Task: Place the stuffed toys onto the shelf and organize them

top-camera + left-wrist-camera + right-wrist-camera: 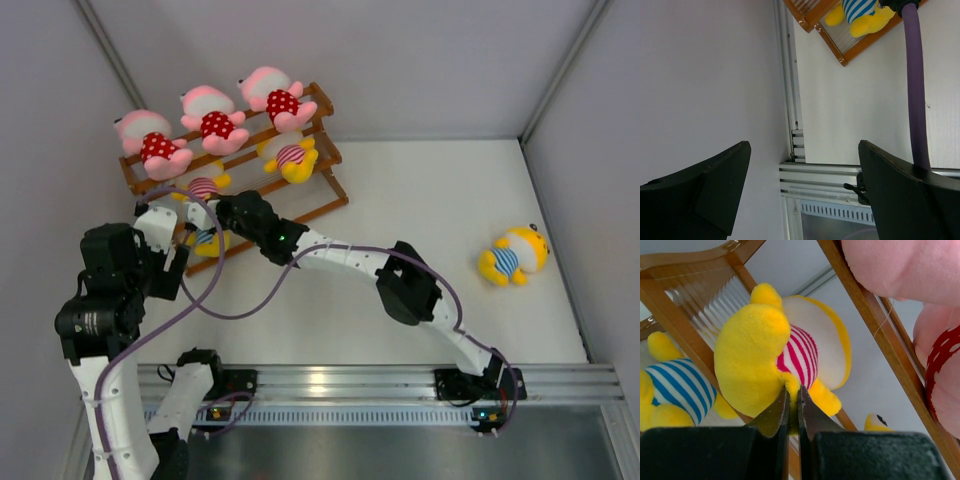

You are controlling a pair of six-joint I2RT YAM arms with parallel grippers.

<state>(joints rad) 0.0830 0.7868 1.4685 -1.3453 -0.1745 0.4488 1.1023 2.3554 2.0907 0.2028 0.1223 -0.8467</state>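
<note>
Right gripper (794, 391) grasping yellow pink-striped plush toy (752, 357)
Toy lies just ahead on brown wooden shelf (867, 315), middle tier; left gripper (804, 150) released

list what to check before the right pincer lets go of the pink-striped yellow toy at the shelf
1. Right pincer grip on the pink-striped toy: ok, shut on a fold of yellow plush.
2. That toy resting fully on a shelf tier: cannot tell, its underside is hidden.
3. Left pincer open, empty, away from the shelf: ok.
4. Three pink toys seated along the top tier: ok.
5. All toys shelved: not ok, a blue-striped toy lies on the table at the right.
</note>
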